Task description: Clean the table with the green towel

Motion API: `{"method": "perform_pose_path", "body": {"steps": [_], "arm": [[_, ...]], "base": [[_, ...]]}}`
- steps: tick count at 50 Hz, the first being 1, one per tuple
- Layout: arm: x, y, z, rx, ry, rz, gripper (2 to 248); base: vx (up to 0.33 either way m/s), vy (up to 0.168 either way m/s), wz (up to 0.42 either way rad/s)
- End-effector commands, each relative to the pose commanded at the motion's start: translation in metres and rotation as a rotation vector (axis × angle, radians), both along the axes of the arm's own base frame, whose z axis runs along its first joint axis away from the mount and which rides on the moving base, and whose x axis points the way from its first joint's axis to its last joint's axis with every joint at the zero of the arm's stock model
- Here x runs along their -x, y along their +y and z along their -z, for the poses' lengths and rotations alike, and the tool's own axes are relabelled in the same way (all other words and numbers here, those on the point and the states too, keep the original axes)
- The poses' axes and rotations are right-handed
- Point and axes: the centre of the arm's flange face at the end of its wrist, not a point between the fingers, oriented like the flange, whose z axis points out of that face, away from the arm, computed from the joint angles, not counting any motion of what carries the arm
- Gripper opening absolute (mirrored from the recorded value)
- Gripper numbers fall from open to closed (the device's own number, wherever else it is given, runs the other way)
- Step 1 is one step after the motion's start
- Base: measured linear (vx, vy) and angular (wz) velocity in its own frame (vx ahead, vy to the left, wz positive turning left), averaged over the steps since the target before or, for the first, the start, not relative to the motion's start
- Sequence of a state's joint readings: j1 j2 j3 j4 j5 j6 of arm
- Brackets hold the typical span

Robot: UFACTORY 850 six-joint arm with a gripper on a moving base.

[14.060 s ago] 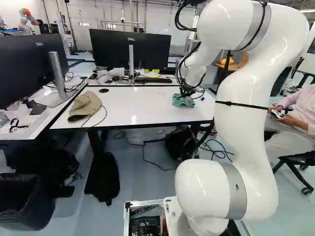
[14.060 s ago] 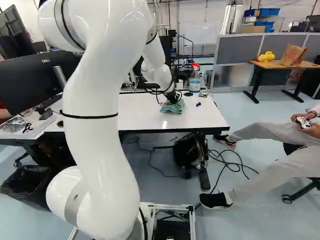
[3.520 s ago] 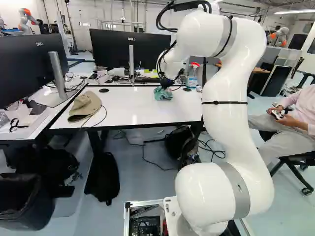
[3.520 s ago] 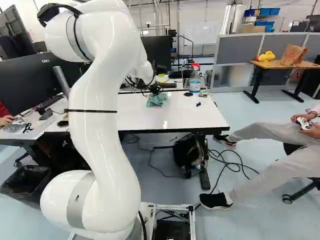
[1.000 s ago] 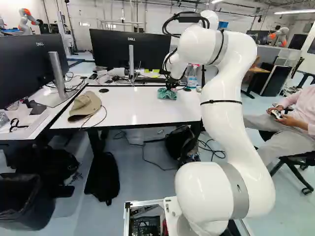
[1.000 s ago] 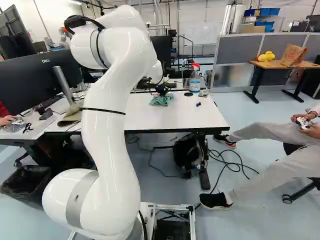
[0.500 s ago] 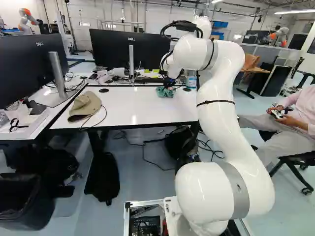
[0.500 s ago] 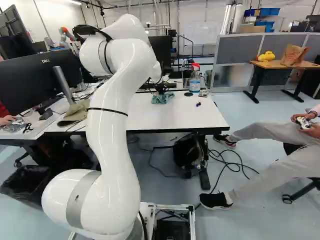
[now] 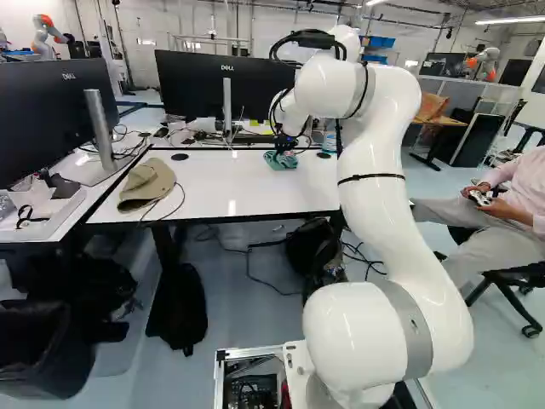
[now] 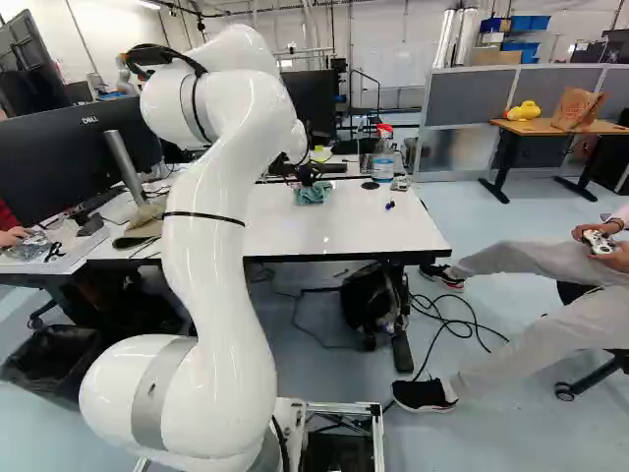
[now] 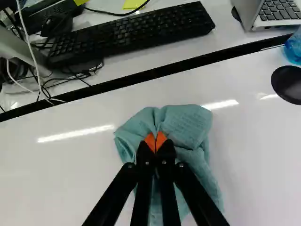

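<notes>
Left base view: the gripper (image 9: pixel 281 150) points down at the white table (image 9: pixel 213 183), and the green towel (image 9: pixel 283 161) lies bunched on the tabletop directly at its fingertips. Wrist view: the gripper (image 11: pixel 155 142) is clamped on the towel, its orange pads (image 11: pixel 161 138) brought together with a pinch of cloth between them and folds running in to that point. The towel's long axis runs roughly along the gripper's line of sight; the broad, folded end projects ahead of the fingertips, and the other end trails back beneath the fingers, slanting toward the side of the round black disc (image 11: pixel 288 84). Ahead of the gripper, past a dark seam, lies a black keyboard (image 11: pixel 134 30); its key marks are too small to tell. As to print, the monitor (image 9: pixel 223 85) beyond the gripper bears light lettering on its upper back, as does the second monitor (image 9: pixel 51 119), well apart to the gripper's left. The spray bottle (image 10: pixel 383 168), near the gripper on its right, carries a blue and white label.
</notes>
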State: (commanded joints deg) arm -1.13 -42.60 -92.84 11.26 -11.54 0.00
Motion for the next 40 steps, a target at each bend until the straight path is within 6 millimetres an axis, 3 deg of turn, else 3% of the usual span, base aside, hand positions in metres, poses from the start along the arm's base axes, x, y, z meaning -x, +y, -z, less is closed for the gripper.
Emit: {"method": "perform_pose_path", "body": {"steps": [23, 40], "arm": [[0.039, 0.016, -0.005, 0.0, 0.041, -0.021, 23], [0.07, 0.015, -0.008, -0.001, 0.069, -0.02, 23]], "base": [[0.0, 0.0, 0.0], [0.0, 0.0, 0.0]]}}
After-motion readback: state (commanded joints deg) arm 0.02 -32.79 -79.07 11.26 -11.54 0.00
